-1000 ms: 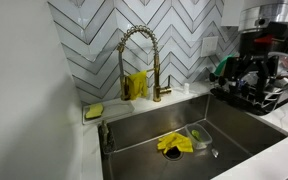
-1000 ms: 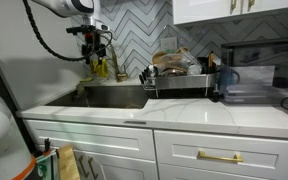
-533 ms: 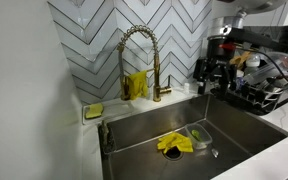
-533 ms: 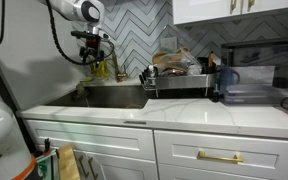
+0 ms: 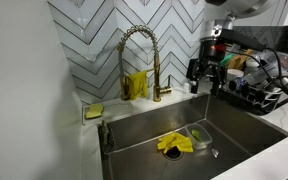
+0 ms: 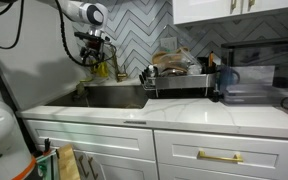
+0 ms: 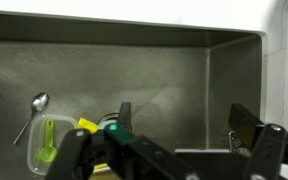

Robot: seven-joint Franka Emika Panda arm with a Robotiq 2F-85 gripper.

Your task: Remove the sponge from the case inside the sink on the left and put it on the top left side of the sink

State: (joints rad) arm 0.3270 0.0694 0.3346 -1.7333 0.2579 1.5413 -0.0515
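Observation:
A small clear case lies on the sink floor with a green scoop in it. A yellow cloth or glove lies against the case. In the wrist view the case shows at the lower left with the green item inside and a bit of yellow beside it. My gripper hangs open and empty above the sink's left part, well above the case. It also shows in an exterior view and in the wrist view.
A gold faucet with yellow gloves draped on it stands behind the sink. A yellow-green sponge sits on the counter's back left corner. A dish rack is to the right. A spoon lies in the sink.
The arm has swung towards the faucet and still hangs over the sink. The gripper stays open. Nothing in the sink has moved.

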